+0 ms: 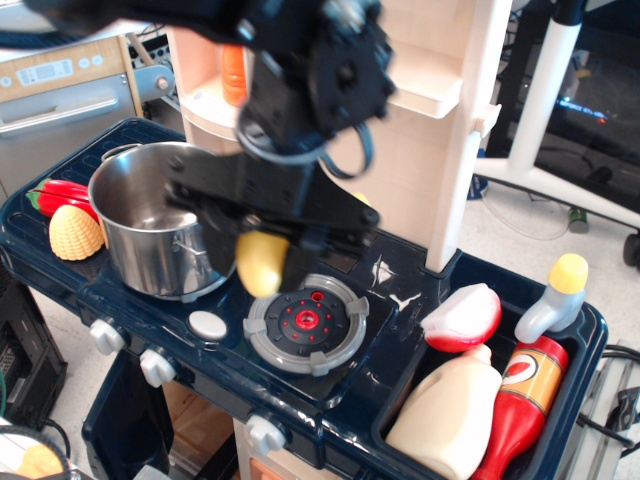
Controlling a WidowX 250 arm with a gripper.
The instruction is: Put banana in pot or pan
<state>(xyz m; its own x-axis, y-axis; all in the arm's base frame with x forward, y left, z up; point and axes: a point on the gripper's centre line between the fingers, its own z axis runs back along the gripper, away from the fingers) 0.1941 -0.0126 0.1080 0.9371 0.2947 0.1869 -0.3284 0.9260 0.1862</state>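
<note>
My black gripper (275,228) is shut on the yellow toy banana (261,263) and holds it in the air. One rounded end of the banana hangs below the fingers. It is above the gap between the round grey burner (307,322) and the shiny steel pot (160,232), just right of the pot's rim. The pot stands upright on the left of the dark blue toy stove and looks empty inside. The arm is blurred from motion.
A bumpy yellow corn cob (76,232) and a red pepper (57,193) lie left of the pot. The right-hand sink holds a red-and-white item (462,317), a cream bottle (445,415), a red bottle (522,404) and a yellow-capped bottle (554,294). A cream shelf unit (440,130) stands behind.
</note>
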